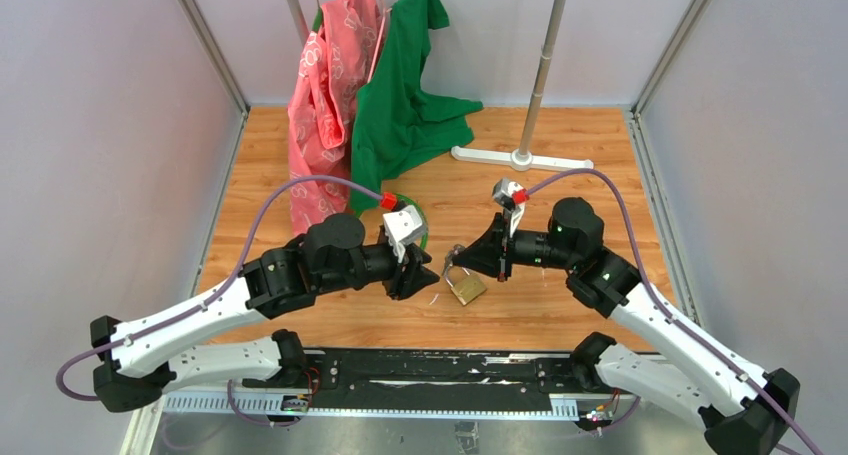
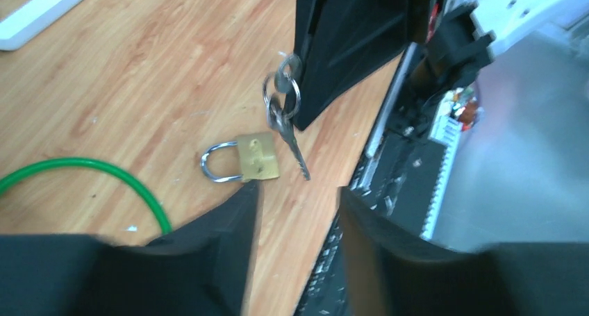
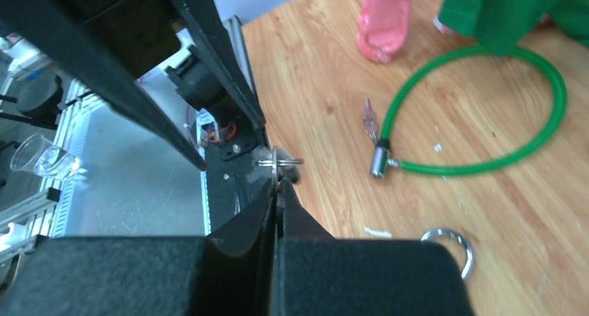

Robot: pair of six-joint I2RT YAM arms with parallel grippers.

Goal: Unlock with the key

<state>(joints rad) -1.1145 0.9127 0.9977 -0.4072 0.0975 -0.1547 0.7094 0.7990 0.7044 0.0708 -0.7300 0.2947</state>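
The counter (image 1: 560,175) carries two locks, so the first thing is to sort out which one the work concerns. The right gripper (image 3: 278,198) is clamped shut on the ring of a bunch (image 2: 281,111) of keys, which dangles well above the brass padlock (image 2: 257,156). The left gripper (image 2: 299,191) stands partly open and empty just beside it.

The green cable lock (image 2: 76,163) lies behind the left gripper. In the right wrist view a thin, blurred sliver, probably the key (image 3: 368,113), rests at its metal head. I cannot tell whether it is inserted or only touching.

The bunch looks like the right tool. I would keep it and bring its key to the brass padlock. Then come at the key low and along its length, and pinch its flat head squarely. Brace the padlock with the other gripper, so that turning does not just drag it across the wood.
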